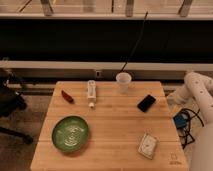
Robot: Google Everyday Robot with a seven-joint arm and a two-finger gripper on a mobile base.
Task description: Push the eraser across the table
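Note:
The eraser (146, 103) is a small flat black block lying at an angle on the right part of the light wood table (115, 130), a little right of and below the white cup (123, 81). My white arm (196, 87) reaches in from the right edge of the camera view. Its gripper (173, 98) hangs just beyond the table's right edge, level with the eraser and about a hand's width to its right. It touches nothing on the table.
A green bowl (70, 133) sits front left. A white bottle and a small red item (67, 96) lie at the back left. A flat packet (148, 145) lies front right. A black chair (10, 107) stands left; cables (182, 122) hang right.

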